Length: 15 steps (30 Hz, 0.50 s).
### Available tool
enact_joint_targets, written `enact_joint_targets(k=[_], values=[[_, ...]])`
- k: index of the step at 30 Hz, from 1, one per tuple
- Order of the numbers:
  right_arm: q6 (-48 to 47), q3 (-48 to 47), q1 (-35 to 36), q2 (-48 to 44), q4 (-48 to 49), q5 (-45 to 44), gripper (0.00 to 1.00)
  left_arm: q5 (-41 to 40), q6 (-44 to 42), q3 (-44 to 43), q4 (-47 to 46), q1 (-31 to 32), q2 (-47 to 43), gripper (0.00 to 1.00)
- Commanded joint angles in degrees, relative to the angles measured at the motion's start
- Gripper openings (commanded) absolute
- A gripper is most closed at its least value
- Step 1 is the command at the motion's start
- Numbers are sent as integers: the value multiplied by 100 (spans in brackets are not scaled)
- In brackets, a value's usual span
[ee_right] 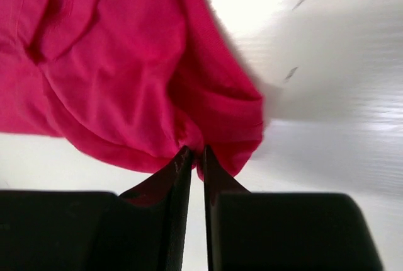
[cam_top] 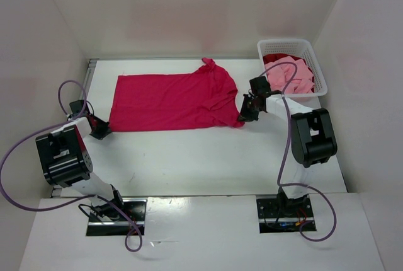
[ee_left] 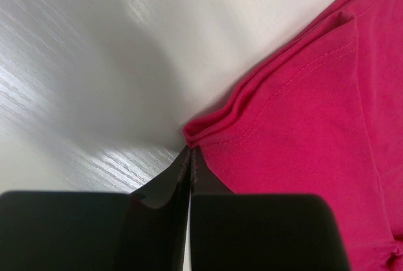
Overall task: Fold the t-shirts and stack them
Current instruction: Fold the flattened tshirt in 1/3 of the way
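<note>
Crimson t-shirt (cam_top: 173, 101) lies L-R, hem left.

The flat shirt (cam_top: 173, 102) lies spread on the far half of the worktop (cam_top: 208, 157), lengthwise from near the left edge to right of the middle, hem to the left and collar and sleeves to the right. The basket (cam_top: 284, 42) stands in the far right corner, just beside the shirt's sleeve end and apart from it. In the basket the top shirt (cam_top: 296, 77) lies toward its near side, on the lower shirt (cam_top: 277, 58), which shows at the back. The left end effector (ee_left: 190, 157) is at the flat shirt's near left corner, clamped on the hem. The right end effector (ee_right: 195, 157) is at the near right corner, clamped on bunched cloth.
</note>
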State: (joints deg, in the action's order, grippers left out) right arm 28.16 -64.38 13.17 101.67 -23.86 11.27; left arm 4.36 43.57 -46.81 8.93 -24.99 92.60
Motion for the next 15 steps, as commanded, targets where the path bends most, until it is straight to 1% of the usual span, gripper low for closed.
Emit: enact_joint_targets(k=[1, 4, 5, 6, 9, 12, 14, 15], values=[[-179, -382, -288, 19, -93, -353, 15, 12, -103, 49, -93, -32, 22, 0], [-180, -513, -289, 265, -93, -468, 14, 12, -103, -4, -41, -32, 22, 0], [-240, -619, -289, 318, -93, -563, 11, 12, -103, -4, -40, -32, 22, 0], [-241, -672, -289, 319, -32, -712, 11, 12, -103, -56, -40, -32, 74, 0], [-294, -883, -289, 371, 21, -714, 11, 12, -103, -57, -40, -32, 74, 0], [-294, -883, -289, 424, 21, -714, 12, -41, -103, -57, 12, -32, 74, 0], [-294, -778, -289, 494, 21, -889, 13, -41, -103, -57, 12, -32, 22, 0], [-294, -778, -289, 573, -283, -994, 13, -93, -103, -118, 73, -32, 22, 0]])
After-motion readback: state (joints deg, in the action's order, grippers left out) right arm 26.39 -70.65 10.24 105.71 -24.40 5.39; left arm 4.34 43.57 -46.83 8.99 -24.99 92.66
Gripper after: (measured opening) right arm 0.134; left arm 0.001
